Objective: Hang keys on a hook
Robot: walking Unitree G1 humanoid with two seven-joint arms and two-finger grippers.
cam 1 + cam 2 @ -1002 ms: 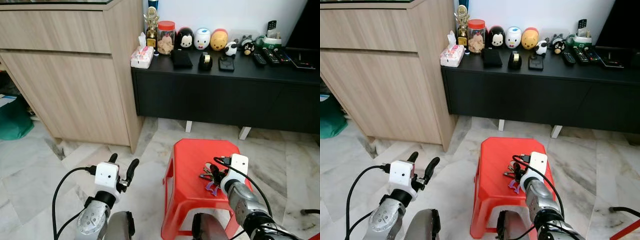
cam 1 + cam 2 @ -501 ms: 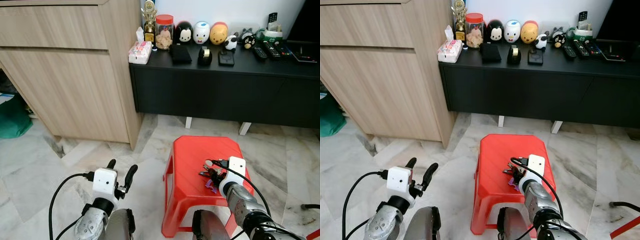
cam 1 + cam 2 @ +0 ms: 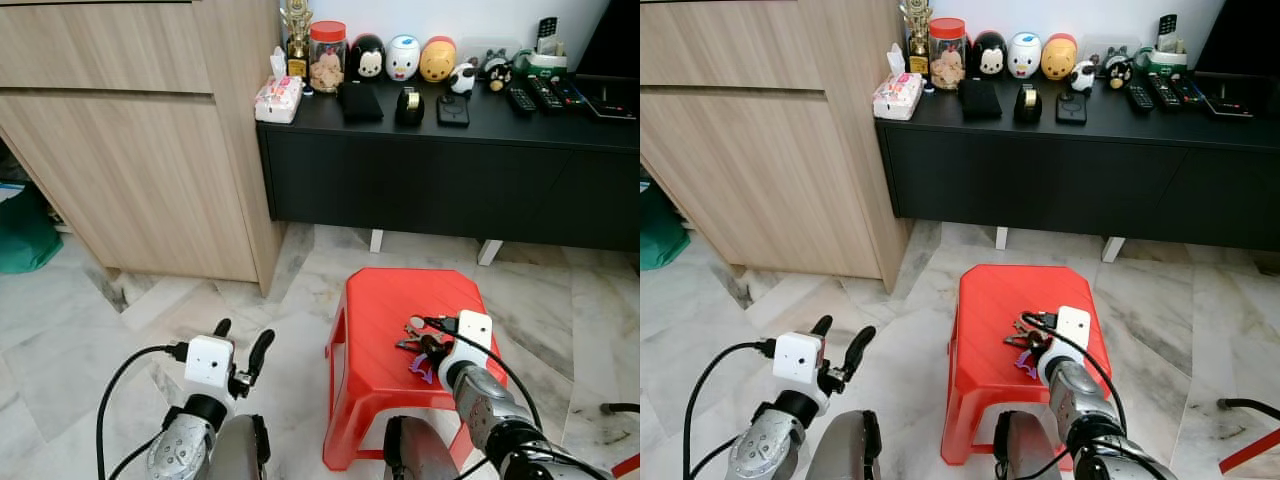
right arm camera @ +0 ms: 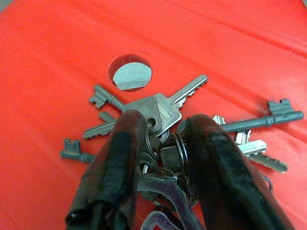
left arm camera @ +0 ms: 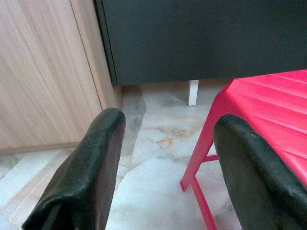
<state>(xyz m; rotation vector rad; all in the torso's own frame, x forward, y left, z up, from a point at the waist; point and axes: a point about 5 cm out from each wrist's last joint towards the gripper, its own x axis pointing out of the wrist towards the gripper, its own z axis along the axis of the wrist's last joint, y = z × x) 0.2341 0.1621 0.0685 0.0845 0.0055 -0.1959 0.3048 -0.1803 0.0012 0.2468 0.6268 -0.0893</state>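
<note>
A bunch of metal keys (image 4: 158,108) on a ring lies on the top of a red plastic stool (image 3: 390,300), near the stool's small round hole (image 4: 129,75). My right gripper (image 4: 165,122) is down on the bunch, its two black fingers shut on the ring and the key heads. From the head camera, the keys (image 3: 408,345) fan out just ahead of that gripper (image 3: 428,342). My left gripper (image 3: 244,333) is open and holds nothing. It hovers over the marble floor to the left of the stool (image 5: 268,105).
A tall wooden cabinet (image 3: 150,150) stands at the left. Behind the stool a low black console (image 3: 450,180) carries a jar, toy figures and remotes. A green bag (image 3: 25,235) sits at the far left and a black bar juts in at the right.
The whole picture has shifted slightly, so the camera has moved. My right gripper stays on the keys on the stool. The left gripper remains open beside the stool.
</note>
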